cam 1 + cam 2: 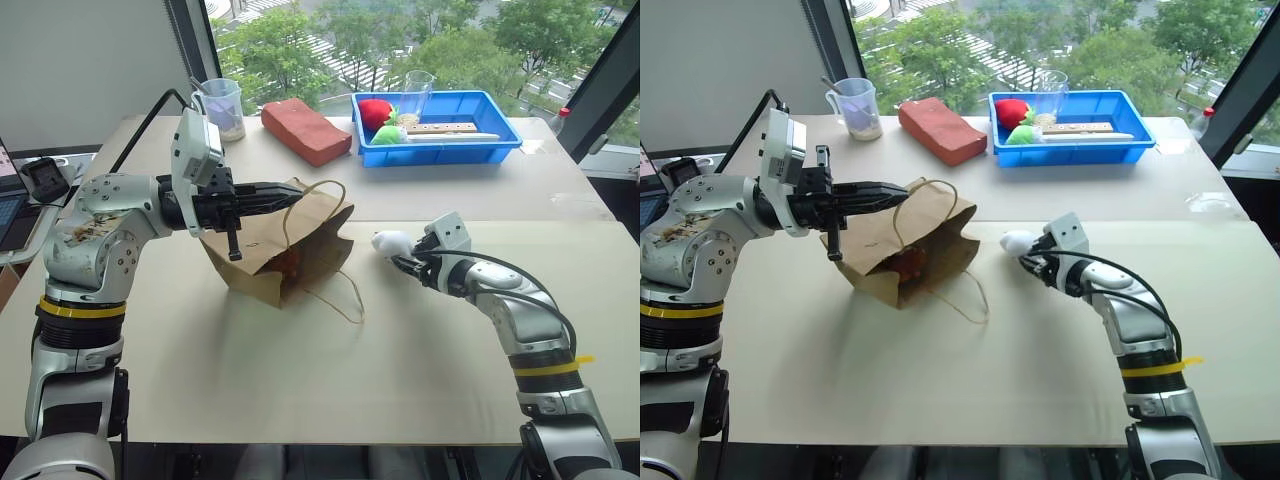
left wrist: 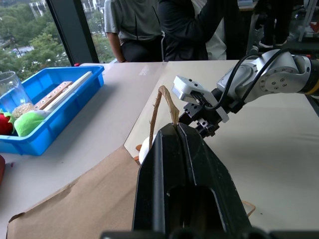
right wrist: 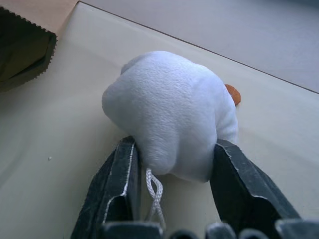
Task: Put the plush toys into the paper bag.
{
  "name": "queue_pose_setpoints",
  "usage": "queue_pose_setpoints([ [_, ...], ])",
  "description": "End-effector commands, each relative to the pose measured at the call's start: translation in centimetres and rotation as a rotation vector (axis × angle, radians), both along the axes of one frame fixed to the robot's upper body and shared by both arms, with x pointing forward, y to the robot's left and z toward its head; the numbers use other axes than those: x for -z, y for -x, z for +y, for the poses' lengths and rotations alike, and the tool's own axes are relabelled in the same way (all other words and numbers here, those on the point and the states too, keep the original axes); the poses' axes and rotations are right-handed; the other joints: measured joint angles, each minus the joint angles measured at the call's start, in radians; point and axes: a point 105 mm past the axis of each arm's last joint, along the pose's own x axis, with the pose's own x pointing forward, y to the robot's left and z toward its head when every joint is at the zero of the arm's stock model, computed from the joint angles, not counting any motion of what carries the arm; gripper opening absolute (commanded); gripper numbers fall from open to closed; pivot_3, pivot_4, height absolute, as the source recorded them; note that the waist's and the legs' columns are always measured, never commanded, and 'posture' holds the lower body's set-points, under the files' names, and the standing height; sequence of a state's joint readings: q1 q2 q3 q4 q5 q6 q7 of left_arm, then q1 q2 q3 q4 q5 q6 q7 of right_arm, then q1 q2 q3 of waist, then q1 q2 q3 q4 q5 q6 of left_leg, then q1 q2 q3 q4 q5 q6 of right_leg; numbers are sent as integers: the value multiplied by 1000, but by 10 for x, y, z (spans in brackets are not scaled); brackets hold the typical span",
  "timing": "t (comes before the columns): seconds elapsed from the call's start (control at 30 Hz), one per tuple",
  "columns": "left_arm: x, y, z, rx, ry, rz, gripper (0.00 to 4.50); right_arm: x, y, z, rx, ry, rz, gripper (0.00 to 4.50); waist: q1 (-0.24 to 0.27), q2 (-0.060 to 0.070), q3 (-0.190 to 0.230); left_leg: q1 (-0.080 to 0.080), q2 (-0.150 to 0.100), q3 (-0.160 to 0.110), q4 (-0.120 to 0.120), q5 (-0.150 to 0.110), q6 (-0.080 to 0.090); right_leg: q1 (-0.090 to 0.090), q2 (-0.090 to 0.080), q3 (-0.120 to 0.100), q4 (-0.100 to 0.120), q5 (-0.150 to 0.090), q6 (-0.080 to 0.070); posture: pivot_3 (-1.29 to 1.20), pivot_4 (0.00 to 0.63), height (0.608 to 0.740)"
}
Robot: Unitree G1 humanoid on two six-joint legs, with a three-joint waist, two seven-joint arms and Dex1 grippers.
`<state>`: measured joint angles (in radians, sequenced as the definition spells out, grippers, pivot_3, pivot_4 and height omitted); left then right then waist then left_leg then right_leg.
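On the near part of the pale table [image 1: 300, 390], the right pincer [image 1: 400, 258] was pinching the white plush toy [image 1: 390, 241], one black finger on each side of its soft body, and the toy lay low against the tabletop. A thin white cord loop hung from the toy between the fingers [image 3: 119, 189]. To its left, near but apart, the brown paper bag [image 1: 290, 245] leaned with its mouth open, something reddish showing inside. The left pincer [image 1: 282, 196] was pressed together on the bag's tan handle [image 1: 315, 195]. Farther back lay a reddish-brown block [image 1: 305, 130], a measuring cup [image 1: 222, 107] and a blue tray [image 1: 440, 145] holding red and green soft toys. People stood beyond the table's right end.
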<state>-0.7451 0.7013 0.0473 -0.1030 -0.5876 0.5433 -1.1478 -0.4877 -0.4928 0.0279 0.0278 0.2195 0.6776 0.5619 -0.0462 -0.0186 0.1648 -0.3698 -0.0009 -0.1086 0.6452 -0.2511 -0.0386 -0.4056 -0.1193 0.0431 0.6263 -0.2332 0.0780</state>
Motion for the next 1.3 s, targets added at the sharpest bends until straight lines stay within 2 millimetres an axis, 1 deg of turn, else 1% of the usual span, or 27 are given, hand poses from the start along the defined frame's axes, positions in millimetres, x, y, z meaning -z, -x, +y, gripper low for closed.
queue_pose_setpoints([
  [0.03, -10, 5, 2, -2, 2, -50, 0, -20, 2, 5, -33, -25, -85, 608, 0, 0, 0, 0, 0, 0, 0, 0, 0, 0, 0, 0, 0, 0, 0, 0, 150, 740],
  [0.07, -10, 5, 2, -2, 2, -50, 0, -24, 3, 7, -49, -27, -99, 233, 0, 0, 0, 0, 0, 0, 0, 0, 0, 0, 0, 0, 0, 0, 0, 0, 150, 740],
  [0.1, -10, 5, 2, -3, 2, -50, 0, -28, 6, 9, -70, -28, -110, 34, 0, 0, 0, 0, 0, 0, 0, 0, 0, 0, 0, 0, 0, 0, 0, 0, 150, 740],
  [0.17, -10, 5, 2, -3, 1, -51, 0, -36, 21, 23, -199, -37, -106, 34, 0, 0, 0, 0, 0, 0, 0, 0, 0, 0, 0, 0, 0, 0, 0, 0, 150, 740],
  [0.23, -11, 4, 3, -3, 0, -52, 0, -39, 44, 37, -356, -19, -79, 34, 2, 0, 0, 0, 0, 0, 0, 0, 0, 0, 0, 0, 0, 0, 0, 0, 150, 740],
  [0.3, -11, 4, 2, 0, -1, -53, 0, -40, 61, 45, -448, 0, -57, 34, 2, 0, 0, 0, 0, 0, 0, 0, 0, 0, 0, 0, 0, 0, 0, 0, 150, 740],
  [0.37, -12, 3, 1, 5, -1, -53, 0, -44, 69, 53, -489, -10, -53, 34, 2, 0, 0, 0, 0, 0, 0, 0, 1, 1, 0, -1, 0, 0, 0, 0, 150, 740],
  [0.43, -12, 4, 0, 12, -1, -53, 0, -49, 70, 66, -514, -38, -64, 34, 0, 0, 0, 0, 0, 0, 0, 0, 0, 1, 0, 0, -1, 0, 0, 0, 150, 740],
  [0.57, -12, 5, -4, 29, 2, -51, 0, -52, 62, 95, -526, -94, -88, 34, -3, 0, 0, 2, 0, 0, 1, 0, 0, 1, 0, 0, 0, 0, 0, 0, 150, 740],
  [0.67, -12, 6, -6, 38, 3, -48, 0, -53, 45, 114, -490, -137, -114, 34, -2, 0, 0, 1, 0, 0, 1, 0, 0, 1, 0, 0, 0, 0, 0, 0, 150, 740],
  [0.8, -11, 9, -8, 55, 5, -40, 0, -47, 23, 130, -432, -175, -133, 34, 2, 0, 0, 1, 0, -1, 0, 0, 0, 0, 0, -1, 2, 0, 0, 0, 150, 740],
  [0.9, -11, 11, -11, 67, 7, -36, 0, -49, 8, 142, -381, -233, -154, 34, -2, 0, 0, 0, 0, -1, 0, 0, -1, 0, 0, -1, 3, 0, 0, 0, 150, 740],
  [1.03, -11, 11, -11, 74, 6, -32, 0, -52, -6, 155, -340, -291, -191, 34, -9, 0, 0, 1, 0, -1, -1, 0, -1, -1, 0, -1, 3, 0, 0, 0, 150, 740],
  [1.17, -11, 12, -12, 81, 6, -27, 0, -54, -17, 159, -278, -323, -236, 34, -16, 0, 0, 1, 0, -1, -1, 1, -1, -1, 0, -1, 4, 0, 0, 0, 150, 740],
  [1.2, -10, 13, -13, 85, 5, -25, 0, -53, -21, 158, -249, -325, -243, 34, -18, 0, 0, 1, 0, -1, -1, 1, -1, -1, 0, -1, 4, 0, 0, 0, 150, 740],
  [1.3, -8, 16, -14, 100, -1, -14, 0, -39, -25, 156, -211, -287, -218, 34, -22, 0, 0, 1, 0, -1, -1, 1, -1, -1, 0, -1, 4, 0, 0, 0, 150, 740],
])
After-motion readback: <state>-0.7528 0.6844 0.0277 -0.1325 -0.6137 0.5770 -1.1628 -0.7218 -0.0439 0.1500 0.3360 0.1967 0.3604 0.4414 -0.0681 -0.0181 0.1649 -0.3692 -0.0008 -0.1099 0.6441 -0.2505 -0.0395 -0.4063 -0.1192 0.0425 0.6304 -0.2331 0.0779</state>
